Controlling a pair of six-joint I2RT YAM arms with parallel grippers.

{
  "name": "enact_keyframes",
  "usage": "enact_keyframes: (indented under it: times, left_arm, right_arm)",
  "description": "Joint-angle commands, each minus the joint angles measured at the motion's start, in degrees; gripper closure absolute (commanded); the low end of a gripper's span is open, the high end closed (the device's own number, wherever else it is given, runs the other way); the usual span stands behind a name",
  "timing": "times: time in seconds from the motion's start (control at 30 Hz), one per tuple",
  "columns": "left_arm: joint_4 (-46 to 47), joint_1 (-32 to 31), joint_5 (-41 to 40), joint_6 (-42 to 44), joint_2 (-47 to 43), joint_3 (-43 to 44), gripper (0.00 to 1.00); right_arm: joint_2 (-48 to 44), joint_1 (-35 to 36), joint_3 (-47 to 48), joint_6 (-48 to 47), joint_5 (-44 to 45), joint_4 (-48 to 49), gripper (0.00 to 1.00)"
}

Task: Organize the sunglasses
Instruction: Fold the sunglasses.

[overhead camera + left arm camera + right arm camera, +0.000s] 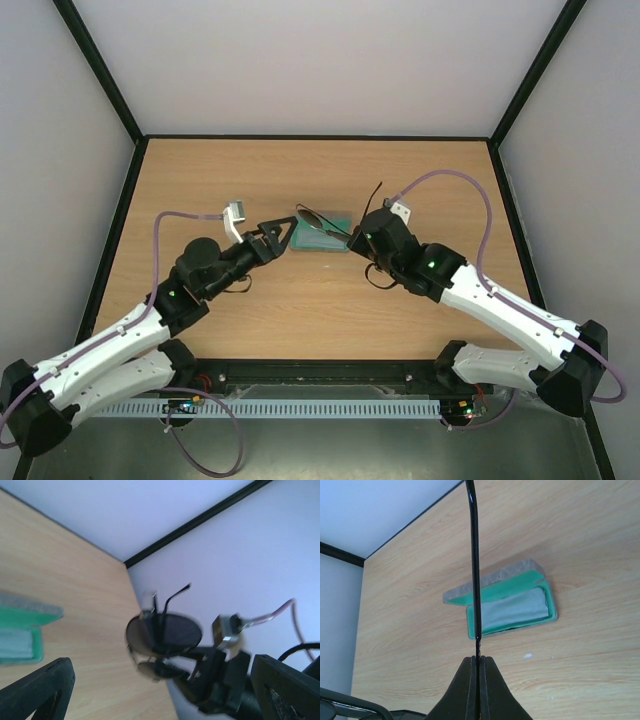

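The sunglasses (162, 635) hang in the air over the middle of the table (200, 180), a little nearer its far edge than its near one, just above the open case (505, 587). The case lies flat there with a folded cloth (512, 610) in its green tray. The right gripper (477, 662) has its fingers pressed together on one thin temple (475, 570), and the rest of the pair dangles from that single wire. The left gripper (283, 237) sits just beside the case on the side toward the left edge, its fingers spread wide and holding nothing. The pair looks very light, so weight is no worry, but the wire frame is springy and will likely twist or swing at its hinge when held by one temple alone. The dark lenses (177, 630) look smooth, easy to smear or scratch, and too slippery to pinch well. A safer second hold is probably the bridge or the frame rim near a hinge, taken gently, with the temples folded before the pair goes down onto the cloth
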Motion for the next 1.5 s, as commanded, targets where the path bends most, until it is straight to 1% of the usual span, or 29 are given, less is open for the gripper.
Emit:
enact_keyframes:
  times: [0.0, 0.23, 0.43, 0.83, 1.0, 1.27, 1.47]
  left_arm:
    - [13.45, -1.33, -5.14, -0.86, 2.83, -1.36, 0.01]
    - [14.63, -2.21, -5.91, 0.03, 7.31, -0.86, 0.01]
    - [18.12, -2.36, -4.82, 0.18, 10.67, -0.38, 0.01]
    - [20.27, -2.73, -3.12, -0.15, 14.86, 0.95, 0.01]
    - [20.94, -2.97, -2.96, -0.26, 16.01, 1.26, 0.01]
    - [19.05, -3.01, -3.54, -0.60, 16.67, 1.99, 0.01]
    - [18.90, -2.96, -3.32, -0.79, 17.17, 2.17, 0.04]
  right_arm:
    - [-0.13, -0.28, -1.83, 5.27, -2.54, 4.30, 0.99]
    - [-0.21, -0.30, -1.94, 4.92, -3.15, 4.26, 0.99]
    - [1.26, -0.25, -2.63, 4.63, -4.27, 4.97, 0.99]
    - [1.61, -0.25, -3.73, 4.62, -4.83, 6.22, 0.99]
    - [2.18, -0.25, -4.31, 4.63, -5.24, 6.87, 0.99]
    - [2.24, -0.25, -4.98, 4.56, -5.07, 7.33, 0.99]
    - [2.40, -0.25, -4.82, 4.50, -5.07, 7.55, 0.99]
